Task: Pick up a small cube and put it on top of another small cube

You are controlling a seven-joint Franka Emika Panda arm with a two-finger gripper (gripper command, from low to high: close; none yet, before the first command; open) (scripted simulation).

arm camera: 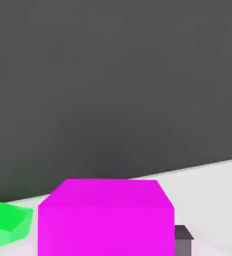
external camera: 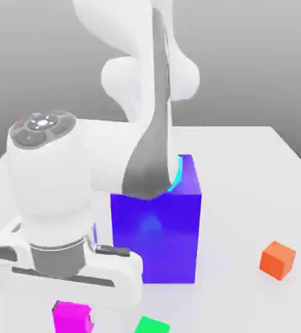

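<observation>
The gripper (external camera: 75, 311) grasps the magenta cube (external camera: 71, 317) between its 2 fingers (arm camera: 184, 239). The green cube (external camera: 153, 324) lies just beside it on the table (external camera: 244, 188), the blue block (external camera: 156, 227) behind, the orange cube (external camera: 277, 259) well apart.

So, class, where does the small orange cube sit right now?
In the exterior view, the small orange cube rests on the white table at the view's right, apart from the large blue block.

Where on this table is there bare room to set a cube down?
Bare white table lies between the large blue block and the small orange cube, and behind both. It is crowded at the near edge, around the magenta cube and green cube.
</observation>
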